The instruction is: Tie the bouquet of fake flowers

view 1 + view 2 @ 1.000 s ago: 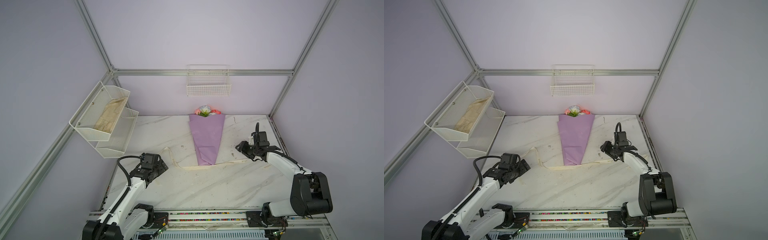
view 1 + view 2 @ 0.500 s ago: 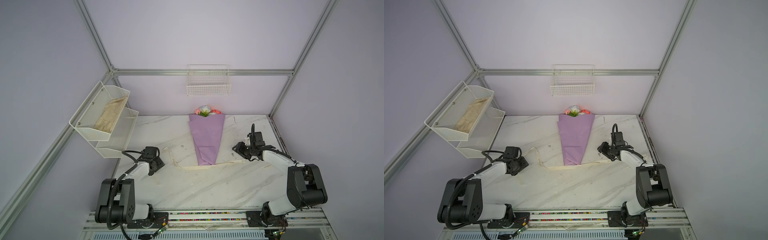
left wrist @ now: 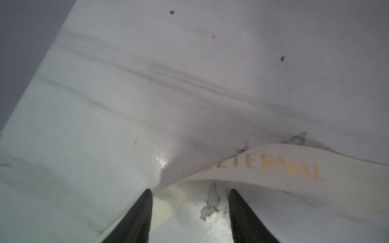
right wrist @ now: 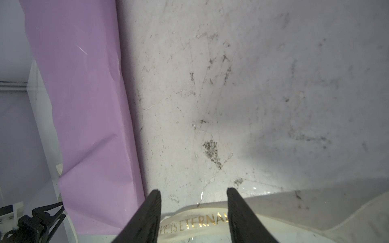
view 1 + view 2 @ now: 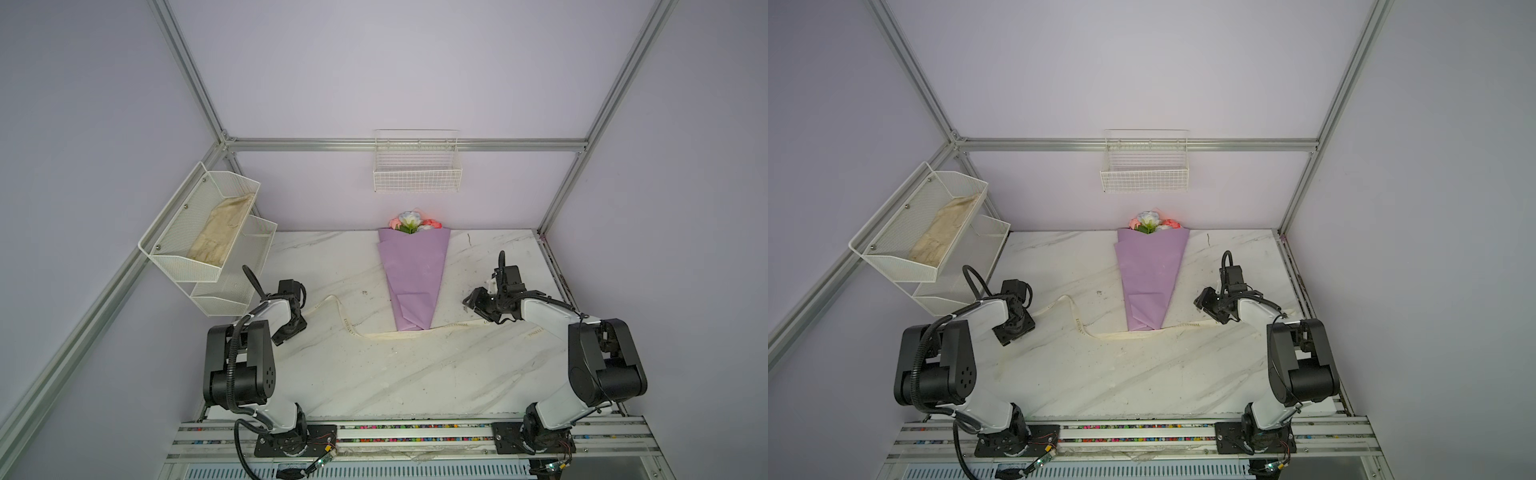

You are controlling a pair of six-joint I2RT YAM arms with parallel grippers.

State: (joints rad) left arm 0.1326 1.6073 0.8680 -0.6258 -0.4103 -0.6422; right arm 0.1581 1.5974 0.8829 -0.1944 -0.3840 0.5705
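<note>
Seen from above, the bouquet (image 5: 413,270) lies at 2 o'clock from the left claw (image 3: 190,190) and at 10 o'clock from the right claw (image 4: 192,190). Both claws are half open astride the ribbon (image 3: 273,168) and grip nothing.

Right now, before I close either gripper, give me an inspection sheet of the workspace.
Surface: marble tabletop, scuffed and stained.
Job's things: bouquet lies flat, flowers toward the back wall; lettered ribbon passes its narrow end, untied.
Clutter: beige cloth in the side rack.
Grippers: left gripper and right gripper both open, ribbon between each one's fingers.
Cables: black cable loops along the left arm.
Surroundings: lilac walls, aluminium frame, wire basket on the back wall.
</note>
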